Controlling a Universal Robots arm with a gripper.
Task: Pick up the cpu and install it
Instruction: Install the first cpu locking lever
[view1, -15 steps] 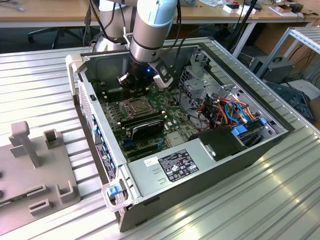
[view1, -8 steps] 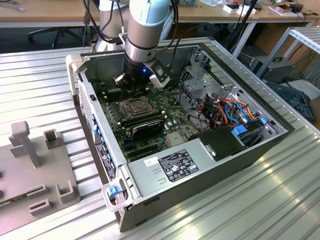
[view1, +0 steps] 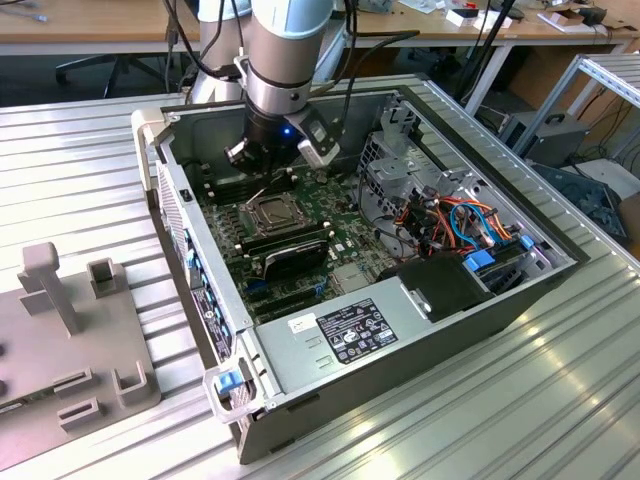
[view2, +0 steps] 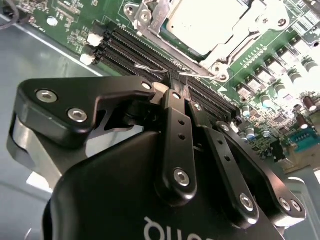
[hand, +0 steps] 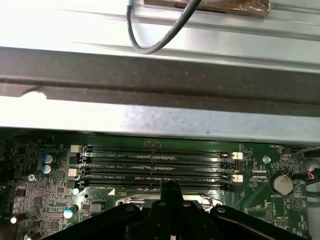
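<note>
I can read only a little of the print. The cpu, flat and silver-grey, sits in the socket under its frame. My gripper has its fingers pressed together on the thin wire lever beside the memory slots.

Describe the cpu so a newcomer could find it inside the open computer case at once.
Start at the open computer case on the ribbed metal table, then find the green motherboard on its floor. The cpu is the flat, pale silver square framed by the metal socket bracket, beside the long black memory slots. Its plain metal top, unlike the slotted strips and small components around it, marks it out.
</note>
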